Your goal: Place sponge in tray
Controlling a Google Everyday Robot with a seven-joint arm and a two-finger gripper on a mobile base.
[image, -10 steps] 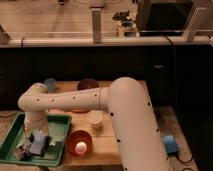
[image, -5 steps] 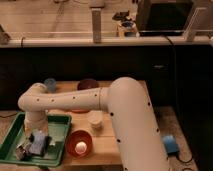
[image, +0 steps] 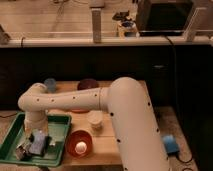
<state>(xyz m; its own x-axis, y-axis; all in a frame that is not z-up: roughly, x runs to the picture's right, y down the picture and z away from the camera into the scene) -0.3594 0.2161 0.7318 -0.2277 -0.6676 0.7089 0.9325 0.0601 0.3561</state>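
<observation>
Dark-green plastic forms the tray point(image: 59, 131), which is seen at the left end of the wooden table point(image: 117, 145). No change can be made out against the frames from half a second and one second before: the white arm point(image: 100, 100) is bent over the tray in the same pose and every object is found in the same place.

The gripper point(image: 36, 141) is above the tray, near the front left corner. Whether the blue sponge is being held or has been let go cannot be told, since the tip is merged in view with the sponge and with the light and dark shapes beside it. Those small shapes in the tray cannot be identified.

A round red bowl point(image: 80, 144) is set just right of the tray, and a small pale round object point(image: 80, 146) is held in it. A white cup point(image: 95, 120) stands behind the bowl. A blue cup point(image: 50, 84) and a dark bowl point(image: 88, 84) are partly covered by the arm at the back of the table. The tray's near left corner is cut off by the picture edge. A blue object point(image: 170, 144) lies on the grey surface to the right.
</observation>
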